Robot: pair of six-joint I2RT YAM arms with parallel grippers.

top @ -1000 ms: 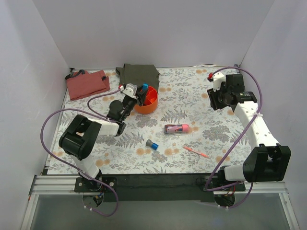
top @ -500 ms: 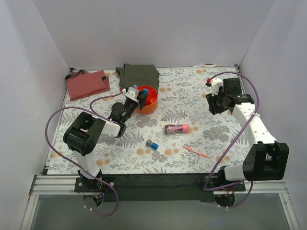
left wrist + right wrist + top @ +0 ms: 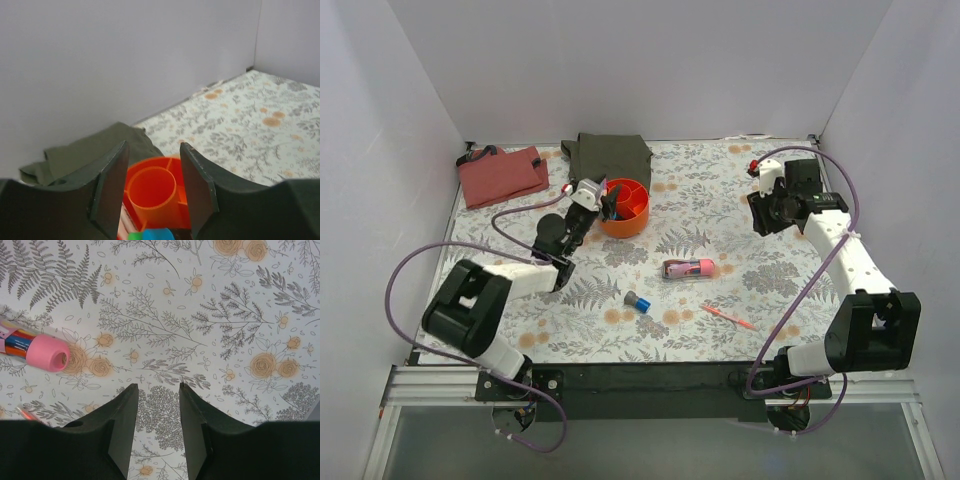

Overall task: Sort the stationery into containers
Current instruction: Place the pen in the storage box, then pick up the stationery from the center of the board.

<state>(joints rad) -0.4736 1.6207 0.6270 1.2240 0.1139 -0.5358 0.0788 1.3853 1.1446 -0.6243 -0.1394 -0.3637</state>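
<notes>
The orange divided bowl [image 3: 632, 210] stands at the back centre, in front of the olive cloth. My left gripper [image 3: 608, 203] is open at its left rim. In the left wrist view the bowl's central cup [image 3: 151, 189] sits between the open fingers of my left gripper [image 3: 152, 148], with green and blue marker caps [image 3: 150, 235] just below. The fat pink tube [image 3: 687, 268], the blue-grey cylinder [image 3: 637, 301] and an orange-red pen [image 3: 728, 317] lie on the table. My right gripper [image 3: 763, 215] is open and empty above the table; its wrist view [image 3: 157, 387] shows the pink tube [image 3: 45, 352] to its left.
A folded olive-green cloth [image 3: 608, 156] lies behind the bowl and a folded red cloth [image 3: 502, 175] at the back left. White walls close in the left, back and right sides. A small red object [image 3: 757, 164] sits by the right arm's cable.
The blue-capped marker held up over the bowl by my left gripper is now down in the bowl and the jaws are open. The left arm pulled back; the right gripper moved slightly down.
</notes>
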